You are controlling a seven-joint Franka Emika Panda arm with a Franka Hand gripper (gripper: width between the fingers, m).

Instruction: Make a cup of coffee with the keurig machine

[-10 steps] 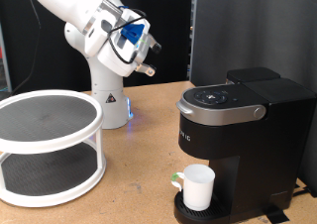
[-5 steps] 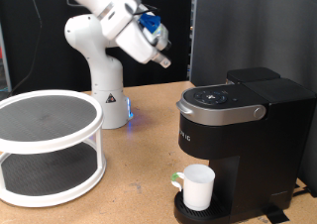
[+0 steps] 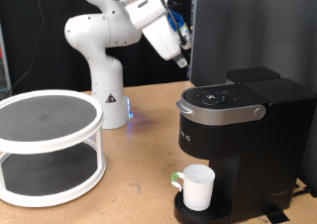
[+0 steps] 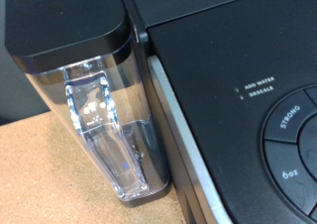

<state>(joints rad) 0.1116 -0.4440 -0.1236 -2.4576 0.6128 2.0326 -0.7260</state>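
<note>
Dark room, wooden table (image 3: 139,160) — keurig machine (image 3: 243,135), cup (image 3: 198,187); tool (image 3: 182,61) state unclear.

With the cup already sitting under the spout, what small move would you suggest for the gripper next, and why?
Probably ease the gripper down and toward the exterior view's right, over the button panel on the keurig machine. The cup already stands on the drip base and the lid looks closed, while the gripper hangs above the machine's top, apart from it. The wrist view shows the buttons only at its edge.
</note>
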